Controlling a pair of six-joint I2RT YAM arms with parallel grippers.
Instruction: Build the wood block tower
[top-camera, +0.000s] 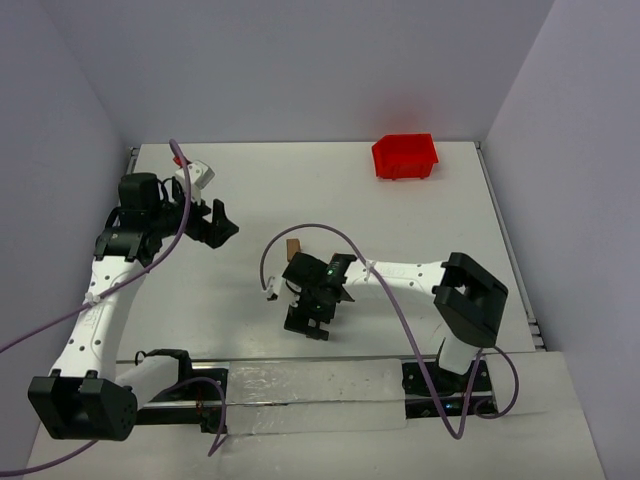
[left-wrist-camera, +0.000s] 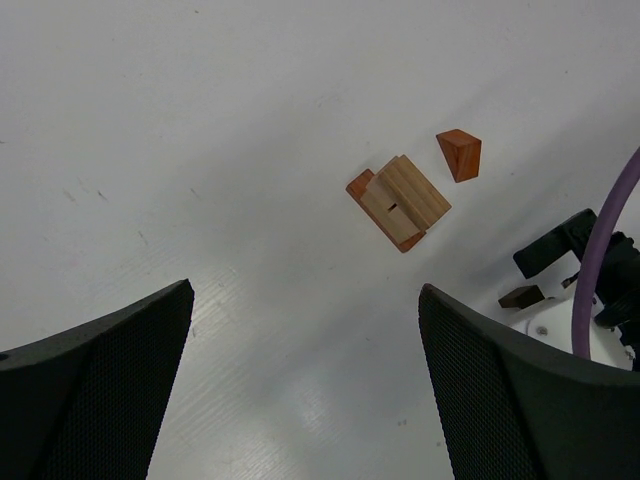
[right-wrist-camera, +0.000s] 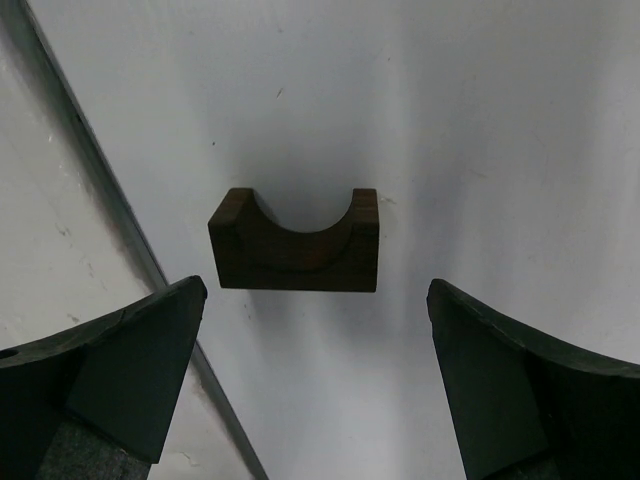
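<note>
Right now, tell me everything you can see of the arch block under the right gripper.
The arch block is one dark brown piece, apparently wood, a rectangle with a half-round notch cut into one long side. It seems to lie flat on the white table, notch facing toward the camera. It sits between the open fingers of the right gripper; nothing touches it but the table.

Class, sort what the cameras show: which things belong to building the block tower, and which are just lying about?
For the job: arch block, tan block, wedge.
Lying about: red bin.
</note>
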